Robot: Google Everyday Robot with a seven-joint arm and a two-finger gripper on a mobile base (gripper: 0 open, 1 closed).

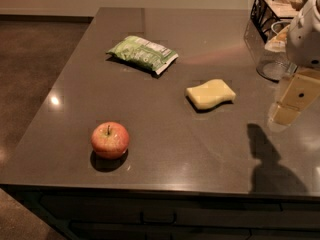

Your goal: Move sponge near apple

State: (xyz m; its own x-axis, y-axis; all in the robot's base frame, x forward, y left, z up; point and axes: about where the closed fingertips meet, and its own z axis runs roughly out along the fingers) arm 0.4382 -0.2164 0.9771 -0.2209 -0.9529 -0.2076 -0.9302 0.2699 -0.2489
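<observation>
Pincer of mine (291,104) hangs above the counter (165,154), gripping nothing that I can see, though how wide it stands I cannot tell; the sponge (210,94) lies a short way to its left, untouched, and the apple (110,140) sits well beyond that, further left and nearer the front edge; the risks, as I judge them: the sponge is a soft, pale yellow slab with wavy sides, so a shallow grip could squash it and let it slip; the counter is smooth and glossy, so a nudge would skate it away; the apple is round and hard, and would likely roll if the sponge lands against it; a crinkly green snack bag (142,54) lies beyond the sponge.
</observation>
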